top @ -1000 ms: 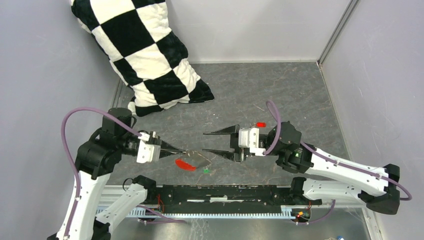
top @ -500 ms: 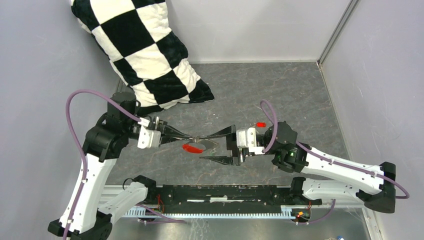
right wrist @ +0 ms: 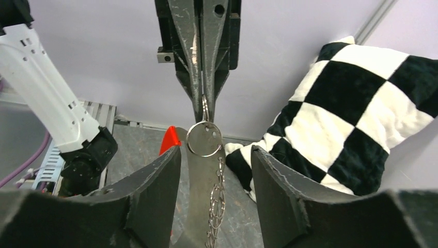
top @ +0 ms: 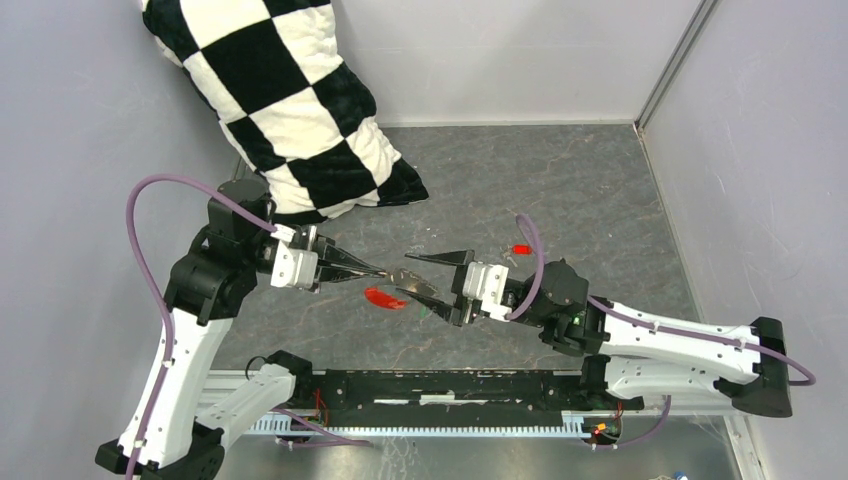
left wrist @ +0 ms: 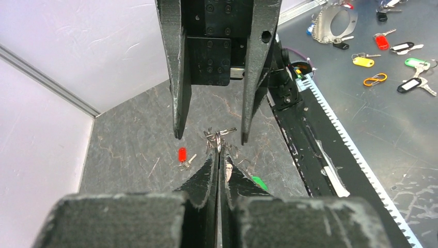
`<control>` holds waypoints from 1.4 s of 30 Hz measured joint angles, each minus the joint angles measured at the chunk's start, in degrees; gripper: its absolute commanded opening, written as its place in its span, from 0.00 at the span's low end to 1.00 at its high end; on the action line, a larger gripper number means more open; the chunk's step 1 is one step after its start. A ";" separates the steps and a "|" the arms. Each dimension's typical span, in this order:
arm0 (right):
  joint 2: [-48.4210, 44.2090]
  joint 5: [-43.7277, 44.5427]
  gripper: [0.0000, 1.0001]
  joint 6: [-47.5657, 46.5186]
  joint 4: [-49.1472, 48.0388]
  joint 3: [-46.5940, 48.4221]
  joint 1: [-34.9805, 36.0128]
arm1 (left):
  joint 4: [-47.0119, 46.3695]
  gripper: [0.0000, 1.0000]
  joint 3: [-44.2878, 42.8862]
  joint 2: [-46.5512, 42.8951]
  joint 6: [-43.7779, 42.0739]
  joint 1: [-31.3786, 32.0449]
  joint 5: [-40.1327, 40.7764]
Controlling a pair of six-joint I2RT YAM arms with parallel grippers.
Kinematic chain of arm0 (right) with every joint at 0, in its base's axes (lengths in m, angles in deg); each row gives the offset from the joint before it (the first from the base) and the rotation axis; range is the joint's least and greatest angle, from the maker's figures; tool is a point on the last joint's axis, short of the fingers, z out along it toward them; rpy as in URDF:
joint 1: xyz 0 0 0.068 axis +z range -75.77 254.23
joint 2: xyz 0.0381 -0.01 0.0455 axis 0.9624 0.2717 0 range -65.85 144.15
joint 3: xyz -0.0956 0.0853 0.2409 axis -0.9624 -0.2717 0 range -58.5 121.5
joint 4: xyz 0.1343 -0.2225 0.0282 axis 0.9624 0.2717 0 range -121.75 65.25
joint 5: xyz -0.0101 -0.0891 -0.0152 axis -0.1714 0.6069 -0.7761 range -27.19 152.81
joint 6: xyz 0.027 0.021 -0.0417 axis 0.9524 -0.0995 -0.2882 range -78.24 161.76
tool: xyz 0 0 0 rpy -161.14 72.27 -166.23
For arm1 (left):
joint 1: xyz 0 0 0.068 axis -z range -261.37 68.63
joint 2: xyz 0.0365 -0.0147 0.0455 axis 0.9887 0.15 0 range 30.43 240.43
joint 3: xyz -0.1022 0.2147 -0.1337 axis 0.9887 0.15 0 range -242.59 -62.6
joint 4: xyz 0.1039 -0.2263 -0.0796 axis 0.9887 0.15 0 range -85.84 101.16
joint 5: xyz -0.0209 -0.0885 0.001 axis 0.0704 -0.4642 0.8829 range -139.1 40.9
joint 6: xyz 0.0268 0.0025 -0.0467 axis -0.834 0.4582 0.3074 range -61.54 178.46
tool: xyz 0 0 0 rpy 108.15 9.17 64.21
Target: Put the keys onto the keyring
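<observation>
Grey slate-patterned table (top: 560,180) and pale walls frame your workspace, with a black-and-white checked pillow (top: 300,110) slumped in the back-left corner.

Your main risk, as I judge it, is the thin pinch. The left gripper (left wrist: 218,155) has only its very tips clamped on the keyring (right wrist: 188,138), held up off the table. A nudge from the right gripper (left wrist: 210,138) could twist the ring or knock it free. The dangling chain (right wrist: 217,204), red tag (top: 383,298) and green tag (left wrist: 258,182) could also snag a finger.

Your right jaws stand well apart, 1 on each side of the ring, gripping nothing; whether they brush it, I can't tell.

The red-headed key (top: 520,248) lies on the table just beyond the right wrist, well apart from the ring and not yet threaded. The plain silver key can't be picked out with any certainty.
</observation>
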 measured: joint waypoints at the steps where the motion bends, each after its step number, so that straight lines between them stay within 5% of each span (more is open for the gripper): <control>1: 0.00 0.55 0.53 0.02 -0.83 -0.28 0.22 | -0.02 0.02 0.00 -0.02 0.35 0.00 0.00; 22: 1.05 2.95 0.05 1.38 -7.04 -1.64 1.75 | -0.96 0.02 0.22 -1.38 2.67 0.00 0.09; 24: 0.81 3.26 0.09 1.99 -7.39 -1.92 1.97 | -1.38 0.02 0.46 -1.70 2.64 0.00 0.17; 28: 0.70 5.35 0.37 3.15 -7.30 -2.03 2.10 | -1.38 0.02 0.98 -2.10 2.64 0.00 0.33; 31: 0.24 9.49 0.48 4.07 -6.82 -2.03 1.99 | -1.36 0.02 1.31 -2.60 2.58 0.00 0.35; 37: -3.10 16.81 0.49 4.52 -4.83 -2.03 1.92 | -1.31 0.02 3.28 -4.87 -0.02 0.00 0.46; 42: -4.79 10.14 0.49 2.51 -1.73 -0.24 1.81 | -1.25 0.02 4.96 -6.27 -7.32 0.00 1.49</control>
